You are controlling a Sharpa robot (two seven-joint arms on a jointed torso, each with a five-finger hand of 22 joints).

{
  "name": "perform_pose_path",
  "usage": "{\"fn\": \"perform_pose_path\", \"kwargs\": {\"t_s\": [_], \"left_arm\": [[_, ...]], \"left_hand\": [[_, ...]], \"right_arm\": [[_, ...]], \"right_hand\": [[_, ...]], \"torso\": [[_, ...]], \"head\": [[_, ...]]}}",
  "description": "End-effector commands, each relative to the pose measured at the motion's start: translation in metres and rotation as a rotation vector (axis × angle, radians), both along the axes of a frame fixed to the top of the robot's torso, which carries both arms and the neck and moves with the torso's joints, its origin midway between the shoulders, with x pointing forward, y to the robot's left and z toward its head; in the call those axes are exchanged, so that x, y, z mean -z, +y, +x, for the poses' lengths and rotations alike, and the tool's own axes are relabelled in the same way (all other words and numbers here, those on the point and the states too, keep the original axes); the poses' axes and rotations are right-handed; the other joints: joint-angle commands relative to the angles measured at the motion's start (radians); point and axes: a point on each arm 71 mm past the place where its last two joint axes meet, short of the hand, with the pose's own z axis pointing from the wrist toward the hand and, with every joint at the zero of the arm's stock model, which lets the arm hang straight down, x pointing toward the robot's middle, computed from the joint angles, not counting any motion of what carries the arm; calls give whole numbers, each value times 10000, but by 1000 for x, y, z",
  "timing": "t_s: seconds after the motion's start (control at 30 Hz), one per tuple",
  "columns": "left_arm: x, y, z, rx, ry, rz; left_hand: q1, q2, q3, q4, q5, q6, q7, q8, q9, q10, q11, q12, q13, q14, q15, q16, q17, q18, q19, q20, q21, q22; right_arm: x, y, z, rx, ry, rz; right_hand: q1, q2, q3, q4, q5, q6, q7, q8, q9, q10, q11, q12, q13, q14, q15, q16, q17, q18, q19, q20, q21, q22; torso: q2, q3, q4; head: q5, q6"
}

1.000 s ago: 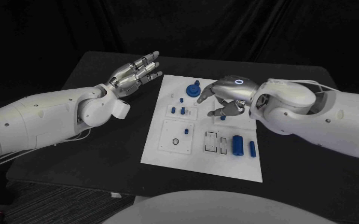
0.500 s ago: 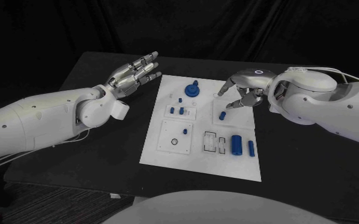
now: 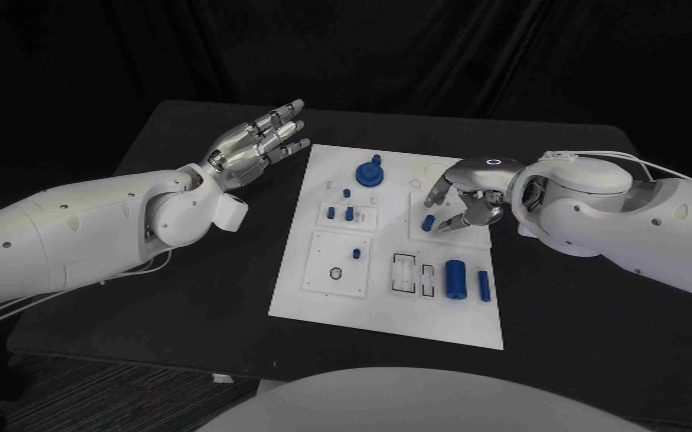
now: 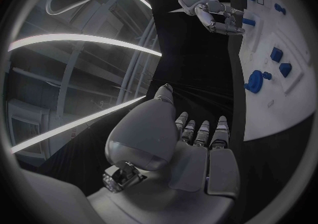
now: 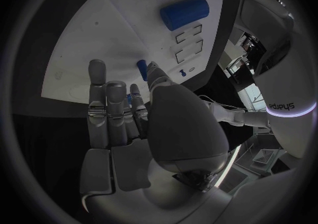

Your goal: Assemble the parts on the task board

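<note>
The white task board (image 3: 378, 294) lies mid-table. On it are a round blue part (image 3: 371, 172), several small blue pegs (image 3: 340, 213), a thick blue cylinder (image 3: 456, 278) and a thinner one (image 3: 485, 287). A small blue peg (image 3: 428, 221) stands near the board's right side. My right hand (image 3: 464, 199) hovers over that side, its fingers spread and their tips just beside this peg; whether they touch it I cannot tell. In the right wrist view the peg (image 5: 141, 69) lies by the thumb tip, with the thick cylinder (image 5: 185, 13) beyond. My left hand (image 3: 263, 140) is raised left of the board, fingers apart, holding nothing.
The board has outlined slots (image 3: 414, 275) and a small ring mark (image 3: 338, 274) on its near half. In the left wrist view the board (image 4: 294, 94) and my right hand (image 4: 219, 13) appear beyond my left palm (image 4: 192, 155). Black table (image 3: 188, 302) surrounds the board.
My right hand drew back to the right from the board, then came down again beside the small blue peg. The left arm has stayed still.
</note>
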Motion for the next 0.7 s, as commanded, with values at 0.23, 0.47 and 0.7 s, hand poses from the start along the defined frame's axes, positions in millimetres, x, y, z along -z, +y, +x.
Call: {"fn": "perform_pose_path", "kwargs": {"t_s": [0.23, 0.47, 0.7], "left_arm": [[0, -2, 0, 59, -31, -148], [1, -2, 0, 75, 12, -132], [2, -2, 0, 124, 70, -116]], "left_hand": [[91, 25, -13, -46, 46, 5, 52, 55, 12, 1, -33, 6, -6, 14, 72, -36, -9, 91, 4, 59, 29, 14], [99, 30, -10, -51, 59, 0, 53, 54, 11, 2, -26, 8, -5, 14, 78, -36, -9, 92, 10, 67, 32, 21], [113, 45, -3, -59, 83, 6, 55, 56, 12, 8, 15, 20, -1, 14, 102, -36, -9, 92, 22, 85, 38, 29]], "right_arm": [[11, 7, -4, -352, 61, 306], [14, 12, -6, -633, -110, 722], [15, 15, -7, -786, -248, 961]], "right_hand": [[487, 193, 97, -425, 506, 86, 142, 28, 19, 547, -90, -119, -14, 43, -64, -74, -119, 129, 85, -42, -75, 228], [728, 400, 240, -763, 1042, 529, 337, 180, 66, 1287, -209, -298, -21, 128, -169, 29, -78, 91, 203, -141, 209, 327], [782, 462, 465, -775, 1133, 983, 479, 303, 96, 1895, -301, -584, -30, 181, -252, 82, -60, 70, 255, -215, 356, 364]], "torso": [[-13, -15, 10], [-14, -9, -5], [-15, -13, 10]], "head": [[-8, 0], [19, 0], [6, 0]]}}
